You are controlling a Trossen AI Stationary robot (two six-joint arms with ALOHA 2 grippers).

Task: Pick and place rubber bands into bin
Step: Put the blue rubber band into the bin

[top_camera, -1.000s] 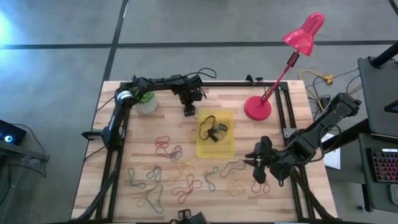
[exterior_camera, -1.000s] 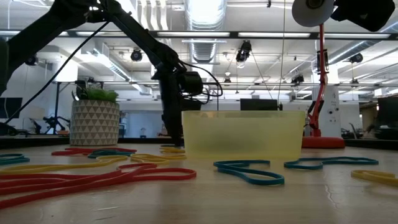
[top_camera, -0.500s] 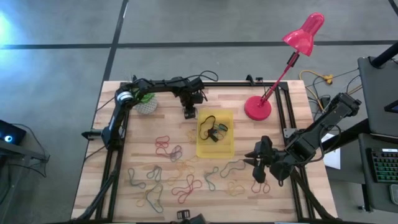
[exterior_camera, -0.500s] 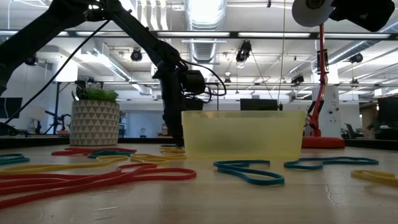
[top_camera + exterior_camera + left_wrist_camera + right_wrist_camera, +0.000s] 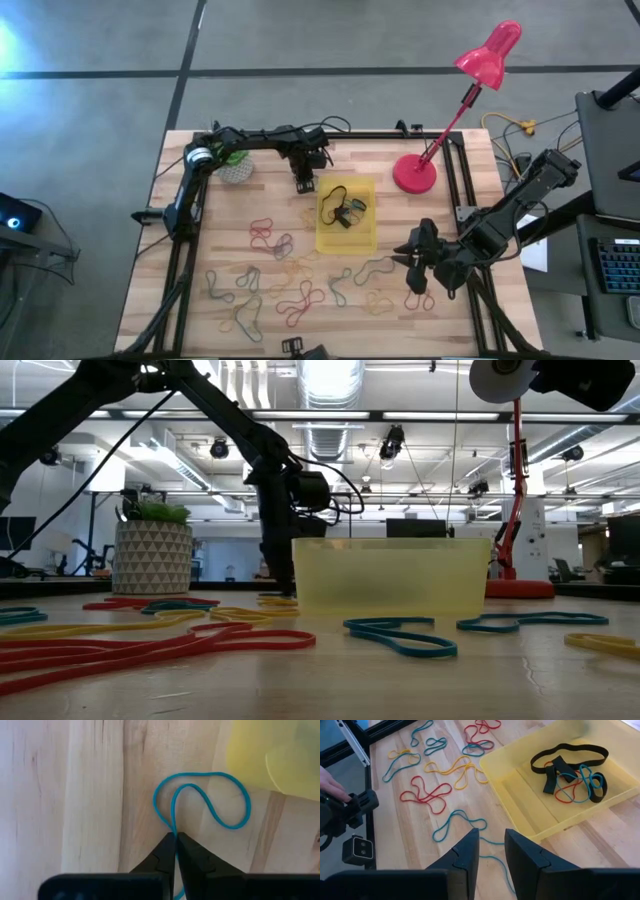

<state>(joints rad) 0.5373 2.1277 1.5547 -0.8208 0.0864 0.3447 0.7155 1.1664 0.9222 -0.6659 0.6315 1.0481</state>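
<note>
The yellow bin (image 5: 347, 215) stands mid-table with several rubber bands in it (image 5: 570, 775). Many more rubber bands (image 5: 280, 280) lie flat and loose on the wood on the bin's near side. My left gripper (image 5: 303, 183) points down just off the bin's far left corner, shut on a blue rubber band (image 5: 210, 795). Right of the bin, toward the near edge, my right gripper (image 5: 412, 270) hangs above the table, open, with nothing between its fingers (image 5: 492, 852). In the low view the left gripper (image 5: 283, 585) stands just left of the bin (image 5: 390, 575). My left gripper pinches the blue rubber band where two of its strands run side by side (image 5: 173, 827), between the tips of its two fingers. The fingers come from above, pointing down. The rest of the loop (image 5: 235, 805) lies slack on the wood beside the bin's corner (image 5: 280, 760).
A red desk lamp (image 5: 415, 172) stands on the far right of the table, and a white pot with a green plant (image 5: 236, 168) at the far left. Black frame rails run along the table's sides. A hand (image 5: 330, 787) shows beyond the table's edge.
My left gripper has shut on the blue rubber band without moving from its place by the bin's far left corner. My right gripper has kept still.
</note>
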